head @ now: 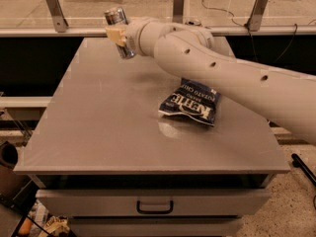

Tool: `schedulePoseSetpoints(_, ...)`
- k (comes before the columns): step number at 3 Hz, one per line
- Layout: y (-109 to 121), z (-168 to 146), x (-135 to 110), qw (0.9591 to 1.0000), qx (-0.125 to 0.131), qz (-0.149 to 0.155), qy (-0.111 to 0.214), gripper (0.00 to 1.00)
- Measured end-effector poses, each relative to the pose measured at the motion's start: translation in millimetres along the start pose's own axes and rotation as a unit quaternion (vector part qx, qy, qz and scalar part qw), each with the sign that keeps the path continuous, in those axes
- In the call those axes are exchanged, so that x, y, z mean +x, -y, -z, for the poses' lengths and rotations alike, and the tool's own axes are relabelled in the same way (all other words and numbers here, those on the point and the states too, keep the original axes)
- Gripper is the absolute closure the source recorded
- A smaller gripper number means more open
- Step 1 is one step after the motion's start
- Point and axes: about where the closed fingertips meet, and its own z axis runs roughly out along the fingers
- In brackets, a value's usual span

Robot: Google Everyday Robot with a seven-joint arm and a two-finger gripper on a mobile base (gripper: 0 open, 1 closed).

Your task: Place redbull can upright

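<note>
Gripping the redbull can (pixel 115 17) around its middle, your gripper (pixel 118 34) over the far side of the desk (pixel 98 127), can nearly upright with top leaning left, chip bag (pixel 190 103) lying right of the gripper, well apart.

Grey table (pixel 98 132) had a chip bag (pixel 190 104) lying flat right of centre, toward the right edge. Gripper (pixel 120 33) hung above the far-left part, clamped on can (pixel 116 18).

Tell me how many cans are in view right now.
1: the redbull can, tilted, held by the gripper above the table's far left corner. The arm may hide others.
</note>
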Motion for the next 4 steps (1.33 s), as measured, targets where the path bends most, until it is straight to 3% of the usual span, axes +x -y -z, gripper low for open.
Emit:
schedulePoseSetpoints(2,-11.7,-6.8,12.5,0.9979,-0.009,-0.008,0.064,1.0)
schedulePoseSetpoints(4,-20.0,-5.4,21.9,0.9967,-0.007,-0.012,0.08,1.0)
